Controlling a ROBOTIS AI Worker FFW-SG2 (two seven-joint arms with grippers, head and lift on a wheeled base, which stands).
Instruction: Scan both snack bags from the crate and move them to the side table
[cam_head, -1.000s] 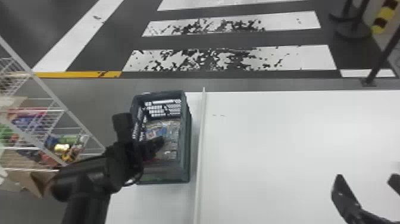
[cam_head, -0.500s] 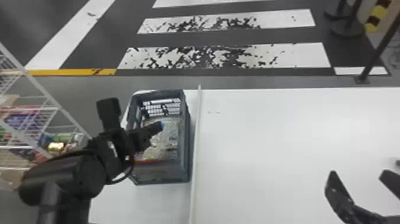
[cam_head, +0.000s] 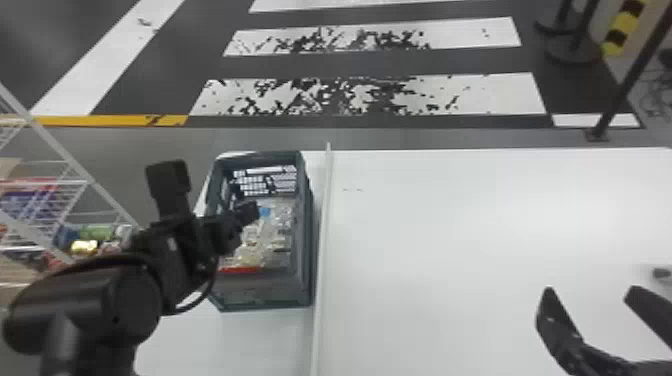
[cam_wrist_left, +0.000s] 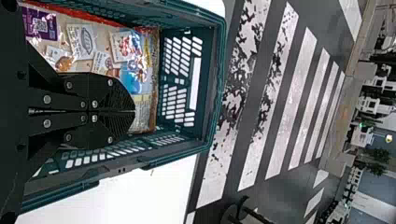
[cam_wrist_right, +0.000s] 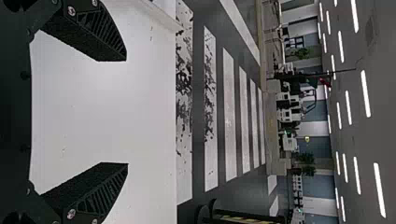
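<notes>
Over the tabletop's (cam_head: 440, 230) near edge, right gripper (cam_head: 590, 288) empty, fingers wide apart, presumably in reserve. Beyond its left edge, left gripper (cam_wrist_left: 135, 111) over crate (cam_head: 260, 290), fingers together, nothing seen between, apparently narrowed for entry; snack bag (cam_wrist_left: 133, 53) inside, contained by the walls.

head view: forward and downward from the head, the widest view of the tabletop (cam_head: 475, 225). left wrist view: close over the crate (cam_head: 265, 292), facing outward. right wrist view: above the tabletop, facing outward towards ceiling lights (cam_wrist_right: 366, 93). common to all three: floor stripes (cam_head: 500, 95).
</notes>
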